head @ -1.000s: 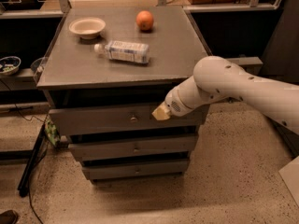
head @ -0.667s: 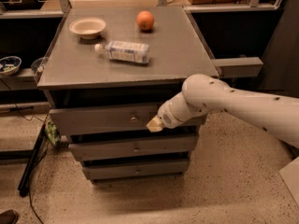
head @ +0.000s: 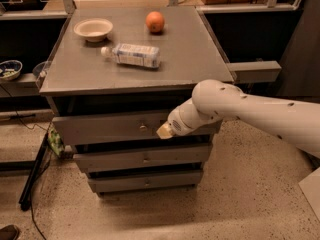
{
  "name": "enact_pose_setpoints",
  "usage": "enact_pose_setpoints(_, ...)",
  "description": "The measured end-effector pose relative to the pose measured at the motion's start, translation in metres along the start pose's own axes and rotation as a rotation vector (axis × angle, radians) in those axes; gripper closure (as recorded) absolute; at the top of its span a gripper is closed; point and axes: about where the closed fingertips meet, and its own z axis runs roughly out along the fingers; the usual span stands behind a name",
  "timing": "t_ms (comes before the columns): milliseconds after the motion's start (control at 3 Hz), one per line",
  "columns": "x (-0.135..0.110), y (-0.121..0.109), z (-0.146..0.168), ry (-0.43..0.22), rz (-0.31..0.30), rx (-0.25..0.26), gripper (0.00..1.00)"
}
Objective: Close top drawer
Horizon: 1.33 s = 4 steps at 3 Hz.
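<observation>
A bottle (head: 131, 55) is lying on the table (head: 190, 49). A bowl (head: 93, 29) is sitting behind it to the left and an orange (head: 155, 21) behind it to the right. The top drawer (head: 100, 129) is sitting below and in front of the bottle. The gripper (head: 165, 131) is hanging at the drawer front, just right of the knob (head: 143, 128).

Grey cabinet top (head: 185, 54) with bowl (head: 93, 29), orange (head: 155, 21), lying bottle (head: 132, 55); tool (head: 165, 131) at top drawer (head: 100, 129) front.

Single view only. Looks down from above and in front of cabinet (head: 180, 59), facing the drawer fronts, middle range. Takes in floor (head: 250, 199), arm (head: 260, 114) from right edge, gripper (head: 165, 131) at top drawer (head: 100, 129) front, just right of knob (head: 143, 128).
</observation>
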Motion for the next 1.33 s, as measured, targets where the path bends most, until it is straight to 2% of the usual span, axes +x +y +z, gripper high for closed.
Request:
enact_pose_setpoints(333, -0.012, -0.015, -0.007, -0.016, -0.018, 0.071, 1.0)
enact_pose_setpoints(667, -0.019, -0.02, -0.013, -0.034, -0.035, 0.105, 1.0)
enact_pose_setpoints(1333, -0.029, -0.035, 0.018, -0.049, -0.028, 0.076, 1.0)
